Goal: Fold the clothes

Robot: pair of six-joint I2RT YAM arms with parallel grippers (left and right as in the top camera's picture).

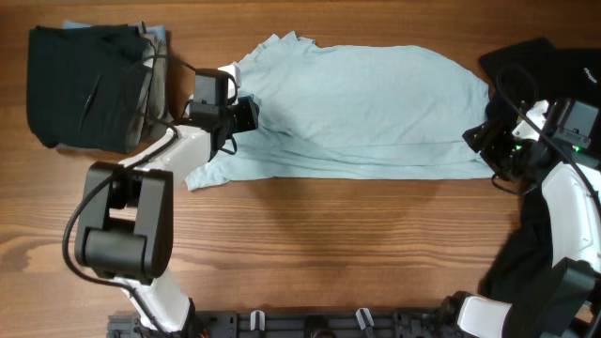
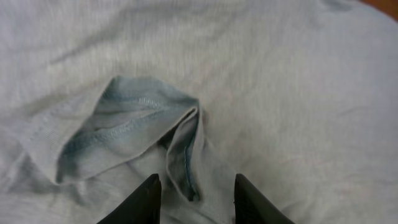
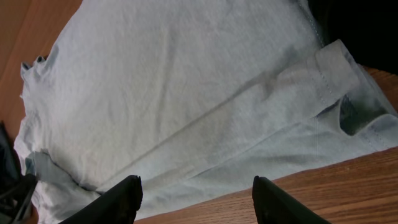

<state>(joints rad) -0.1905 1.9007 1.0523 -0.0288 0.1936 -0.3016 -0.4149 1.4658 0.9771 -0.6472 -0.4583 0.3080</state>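
With the light-blue T-shirt (image 1: 366,108) lying half-folded lengthwise along the far tabletop (image 1: 329,244) beside a folded black T-shirt (image 1: 80,89), lower the left claw (image 2: 194,182), standing apart and empty just short of the curled sleeve hem (image 2: 134,127), onto both layers before pinching. Keep the right claw (image 3: 196,185), likewise apart and holding nothing, near the other end for tension. Cannot make out the shirt's right edge overhead, partly hidden behind the right arm (image 1: 563,207).

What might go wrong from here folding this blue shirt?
The left gripper is open at a bunched sleeve cuff; it may pinch only that fold and leave the light blue shirt rumpled. The right gripper, open at the other end, sits near a black garment and might snag it.
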